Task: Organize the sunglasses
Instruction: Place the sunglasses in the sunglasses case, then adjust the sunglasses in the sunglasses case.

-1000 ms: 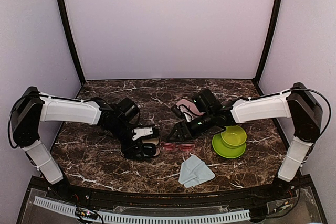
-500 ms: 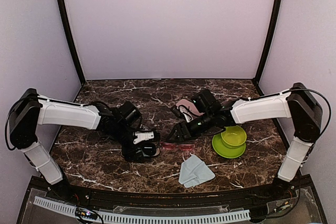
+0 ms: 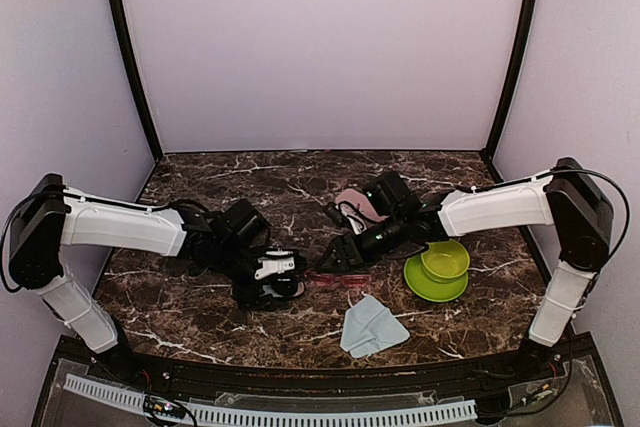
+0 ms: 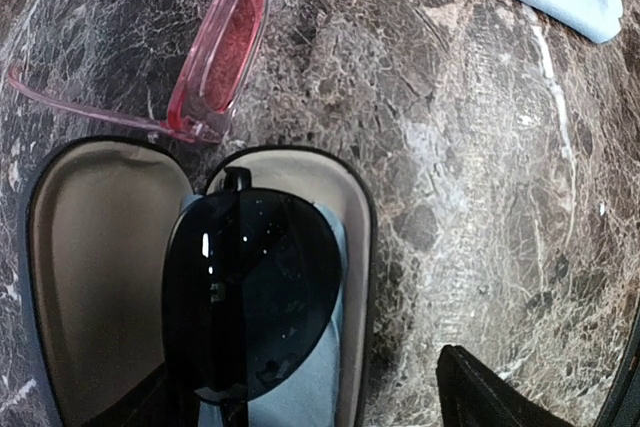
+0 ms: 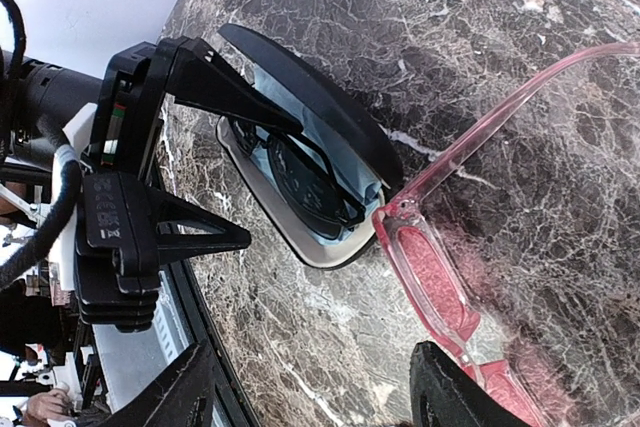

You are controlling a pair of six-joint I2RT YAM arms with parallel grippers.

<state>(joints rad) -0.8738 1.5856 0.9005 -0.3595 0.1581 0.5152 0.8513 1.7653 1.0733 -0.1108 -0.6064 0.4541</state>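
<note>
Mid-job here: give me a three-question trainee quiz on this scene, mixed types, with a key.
1. True or false: the black sunglasses lie inside the open black case.
2. Fill in: the folded cloth on the table is light ____.
3. The pink sunglasses lie: A) inside the case B) on the table beside the case C) on the cloth.
Key: 1 true; 2 blue; 3 B.

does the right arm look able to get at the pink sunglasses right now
Probably yes: the pink sunglasses lie on the marble table just ahead of the right hand, whose jaws stand apart and empty. Only the open black case crowds one end of the frame.
</note>
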